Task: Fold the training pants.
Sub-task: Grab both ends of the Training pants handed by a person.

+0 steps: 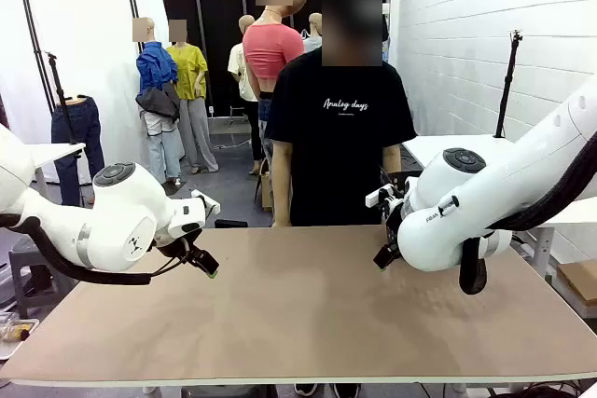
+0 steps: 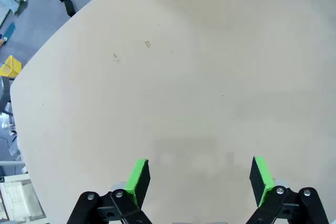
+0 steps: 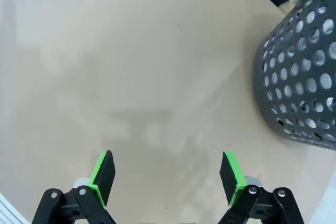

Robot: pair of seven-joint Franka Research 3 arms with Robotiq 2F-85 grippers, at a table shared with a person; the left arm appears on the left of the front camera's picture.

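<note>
Left jaws and right jaws both wide, empty, over the surface point(image 1: 308, 314), basket point(image 3: 299, 72) beside the right jaws; where the pants are I can't tell, best wait till they lie flat.

Had glossy white rounded shells on the left arm point(image 1: 112, 221) and right arm point(image 1: 485, 202), with dark grey discs point(image 1: 115, 173) on the joints and thick black cables point(image 1: 93, 275) below. Bore green pads point(image 2: 139, 179) and silver screws point(image 2: 90, 196) on the black left gripper point(image 2: 199, 163) and right gripper point(image 3: 167, 156). Wore, on the person point(image 1: 340, 128), a black short-sleeved T-shirt point(image 1: 336, 151) with white script.
</note>
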